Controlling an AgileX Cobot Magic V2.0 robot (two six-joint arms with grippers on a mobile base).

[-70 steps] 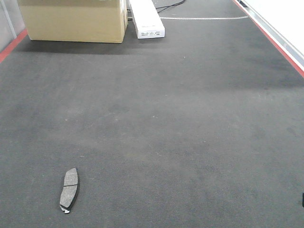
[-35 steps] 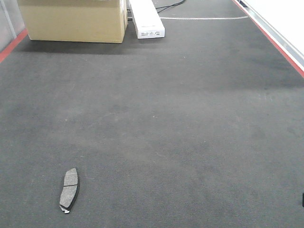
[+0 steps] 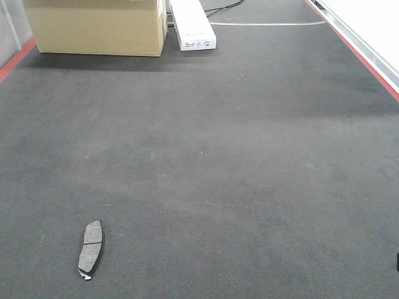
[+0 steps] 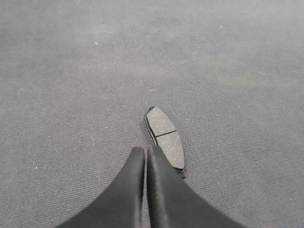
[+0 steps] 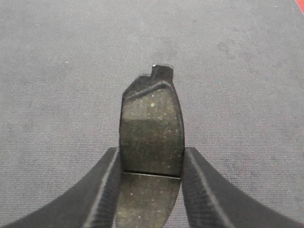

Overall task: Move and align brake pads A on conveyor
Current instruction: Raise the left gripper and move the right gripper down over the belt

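One grey brake pad [image 3: 91,248] lies flat near the front left of the dark felt conveyor [image 3: 218,156]. In the left wrist view the same pad [image 4: 165,137] sits just ahead and to the right of my left gripper [image 4: 145,151], whose two black fingers are pressed together and hold nothing. A second brake pad [image 5: 151,128] is clamped across its width by my right gripper [image 5: 151,156], its tab end pointing away, held above the belt. In the front view only a dark sliver [image 3: 397,261] at the right edge shows where the right arm is.
A cardboard box [image 3: 96,26] and a long white box [image 3: 192,23] stand at the far end of the belt. Red edge strips [image 3: 15,59] run along both sides, with a pale rail [image 3: 368,47] at the far right.
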